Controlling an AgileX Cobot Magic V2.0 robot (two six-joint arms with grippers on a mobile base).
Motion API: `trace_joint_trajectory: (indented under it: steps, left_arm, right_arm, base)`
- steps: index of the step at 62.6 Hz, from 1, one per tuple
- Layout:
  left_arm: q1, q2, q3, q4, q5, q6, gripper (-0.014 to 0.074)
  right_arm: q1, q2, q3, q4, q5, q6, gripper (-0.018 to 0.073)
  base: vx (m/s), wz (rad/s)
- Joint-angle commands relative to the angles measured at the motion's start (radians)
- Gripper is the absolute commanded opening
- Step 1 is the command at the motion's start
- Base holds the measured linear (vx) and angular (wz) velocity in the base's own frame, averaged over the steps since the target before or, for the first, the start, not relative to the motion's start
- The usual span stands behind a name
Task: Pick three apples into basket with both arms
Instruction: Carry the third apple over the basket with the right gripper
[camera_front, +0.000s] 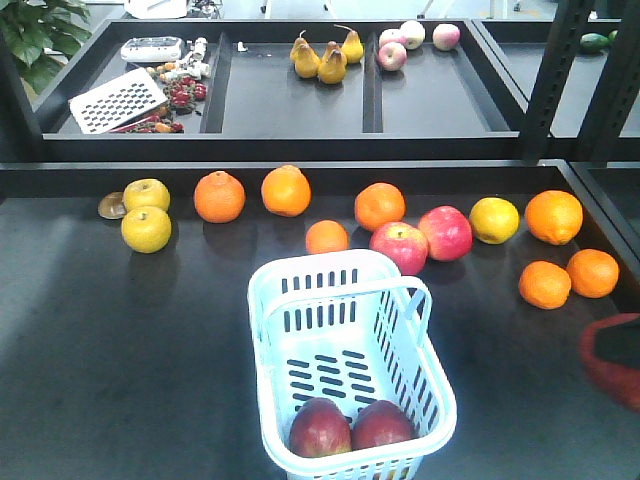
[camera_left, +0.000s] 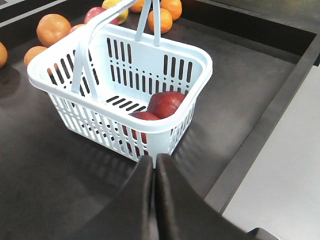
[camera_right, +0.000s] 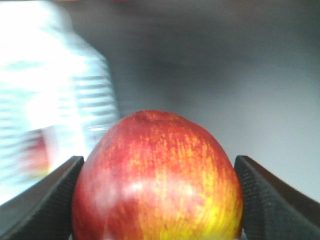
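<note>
In your right gripper sits a red-yellow apple, clamped between both pads. Your left gripper is closed and empty beside the basket, which holds two apples.

The basket, at the lower centre of the front view, is coloured pale blue-white and patterned with rows of dark slots along its sides and bottom. Two dark maroon-red apples are seen at its near end. In the right wrist view, a third apple fills the lower centre: red, streaked with fine yellow lines that turn to solid yellow-green at the lower right. It is flanked by black, finely textured jaws. The tabletop is dark grey. Across the middle of the front view, oranges are bright orange, two fruits at the left yellow-green, and two apples pink-red.
</note>
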Motion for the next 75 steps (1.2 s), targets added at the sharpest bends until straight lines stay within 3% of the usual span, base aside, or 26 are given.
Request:
trace_joint_trajectory:
  steps: [1, 14, 29, 37, 45, 50, 69, 75]
  left_arm:
    - [0.0, 0.007, -0.023, -0.039, -0.058, -0.008, -0.0007]
    - [0.0, 0.007, -0.023, -0.039, -0.058, -0.008, -0.0007]
    - [0.0, 0.007, -0.023, -0.039, -0.058, -0.008, -0.0007]
    - [0.0, 0.007, -0.023, -0.039, -0.058, -0.008, -0.0007]
    - [0.0, 0.007, -0.023, -0.039, -0.056, -0.008, -0.0007]
    - [0.0, 0.007, -0.023, -0.039, -0.054, -0.008, -0.0007]
    - [0.0, 0.007, -0.023, -0.039, -0.054, -0.008, -0.0007]
    - [0.0, 0.007, -0.023, -0.039, -0.054, -0.008, -0.0007]
  right_arm:
    - [0.055, -0.043, 0.004, 0.158, 0.015, -0.076, -0.0004]
    - [0.328, -0.046, 0.018, 0.189, -0.077, -0.042, -0.0004]
    - [0.724, 0.071, 0.018, 0.186, -0.388, 0.034, -0.0004]
    - [0.873, 0.212, 0.017, 0.187, -0.572, 0.034, 0.0003]
    - [0.945, 0.33, 0.012, 0.197, -0.712, 0.033, 0.0051]
    - [0.945, 0.379, -0.009, 0.196, -0.733, 0.032, 0.0106]
    - [0.944, 0.49, -0.105, 0.196, -0.712, 0.026, 0.0541]
    - [0.944, 0.49, -0.102, 0.19, -0.695, 0.027, 0.0608]
  base:
    - [0.0, 0.0]
    - [0.0, 0.0]
    - [0.0, 0.0]
    - [0.0, 0.0]
    - [0.0, 0.0]
    - [0.0, 0.0]
    - [0.0, 0.0]
    - [0.0, 0.0]
